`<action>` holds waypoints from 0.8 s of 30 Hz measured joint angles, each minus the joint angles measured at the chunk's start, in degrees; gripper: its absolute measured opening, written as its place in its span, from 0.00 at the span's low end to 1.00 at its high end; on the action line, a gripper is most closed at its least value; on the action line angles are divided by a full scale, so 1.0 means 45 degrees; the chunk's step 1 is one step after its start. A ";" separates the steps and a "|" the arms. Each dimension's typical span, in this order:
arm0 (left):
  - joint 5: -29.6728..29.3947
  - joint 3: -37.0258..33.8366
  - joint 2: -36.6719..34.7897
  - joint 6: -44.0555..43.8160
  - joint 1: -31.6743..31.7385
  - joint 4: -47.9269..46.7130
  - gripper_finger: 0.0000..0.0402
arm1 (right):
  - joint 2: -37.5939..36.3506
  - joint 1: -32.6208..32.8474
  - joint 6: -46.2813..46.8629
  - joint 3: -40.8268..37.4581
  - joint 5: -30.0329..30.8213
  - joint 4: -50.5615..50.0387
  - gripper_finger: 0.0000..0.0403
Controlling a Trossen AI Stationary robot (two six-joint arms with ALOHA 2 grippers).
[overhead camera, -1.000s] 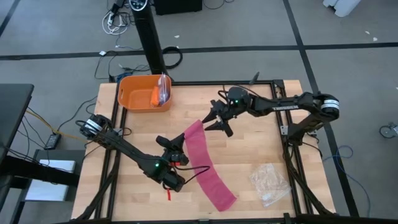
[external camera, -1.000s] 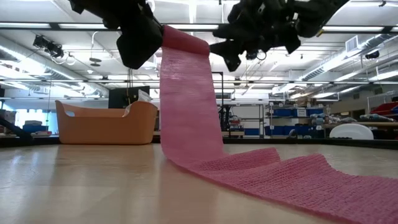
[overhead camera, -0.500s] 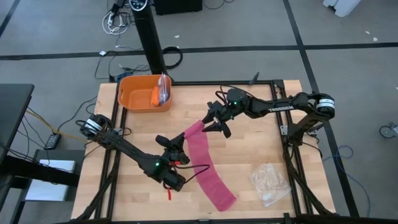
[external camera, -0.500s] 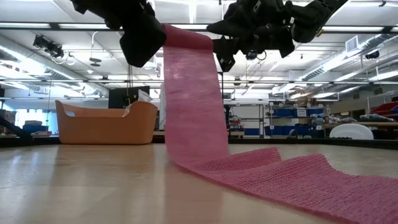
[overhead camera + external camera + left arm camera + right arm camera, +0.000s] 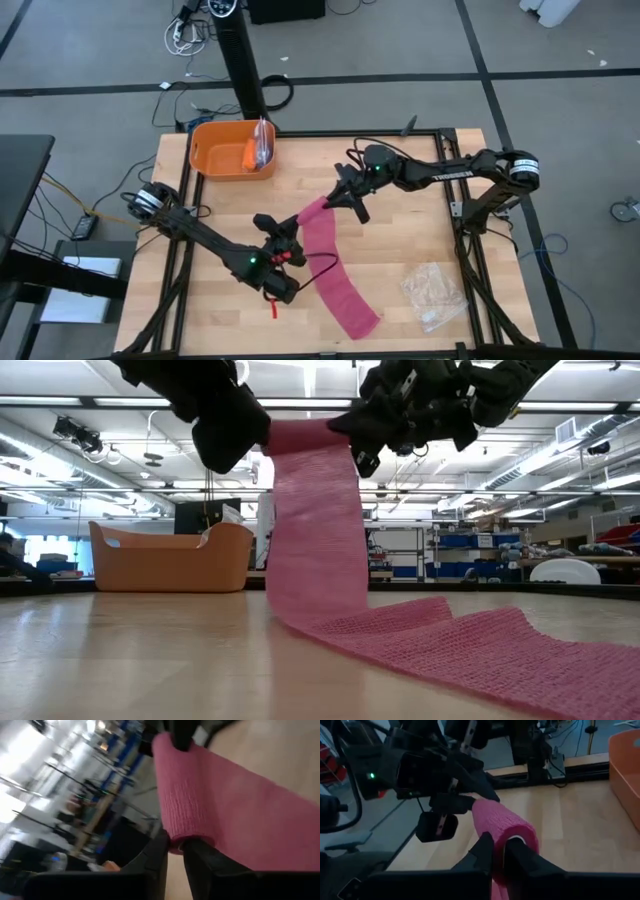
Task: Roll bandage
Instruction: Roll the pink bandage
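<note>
Nearest in low view: bandage (image 5: 330,585) has its free tail flat on the table (image 5: 400,250), climbing as a taut pink band to its lifted end held up betw both arms, abt mid-table. Right gripper (image 5: 498,854) has fingers narrowed tight on one edge of that end, cloth curled over them like the start of a roll. Left gripper (image 5: 173,854) sits at the opposite edge; cloth edge lies betw its fingers w/ only a slim gap, but can't tell if it truly pinches or is letting go. To do the rolling step well, imo: keep right pinch firm and square to the strip, keep band lightly tensioned so turns stack edge-on-edge, let left side only guide, and feed from the tail w/o dragging it sideways. Risk: if one edge slips, roll goes conical or unwinds. Farther off: orange tub (image 5: 228,148) at far-left corner of table and clear plastic bag (image 5: 433,293) on right side, both well apart from the work. Hard to see: in high view the arms cover the lifted end's edges, so no. of turns made unknown; low view cuts both grippers at top; tub contents unclear.
</note>
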 joint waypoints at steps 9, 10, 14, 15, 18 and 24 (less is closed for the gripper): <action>0.2383 0.0007 0.0006 0.0008 -0.0027 0.0492 0.18 | -0.1445 0.0067 -0.1113 0.0056 0.1025 -0.1487 0.03; 0.2397 -0.0004 0.0009 0.0004 -0.0041 0.0446 0.18 | -0.1610 0.0055 -0.1134 0.0058 0.1054 -0.1574 0.04; 0.1614 0.0001 -0.0006 -0.0075 0.0043 0.0246 0.18 | -0.1981 0.0141 -0.1365 0.0015 0.1357 -0.2164 0.03; 0.1393 0.0001 -0.0006 -0.0258 0.0068 0.0005 0.18 | -0.2141 0.0156 -0.1451 0.0019 0.1401 -0.2143 0.03; 0.0016 0.0003 -0.0006 -0.1449 0.0013 -0.1156 0.18 | -0.2437 0.0158 -0.1667 0.0044 0.1821 -0.2367 0.03; -0.1077 0.0001 -0.0006 -0.7247 -0.0451 -0.5319 0.18 | -0.2637 0.0153 -0.1897 0.0039 0.1982 -0.2526 0.03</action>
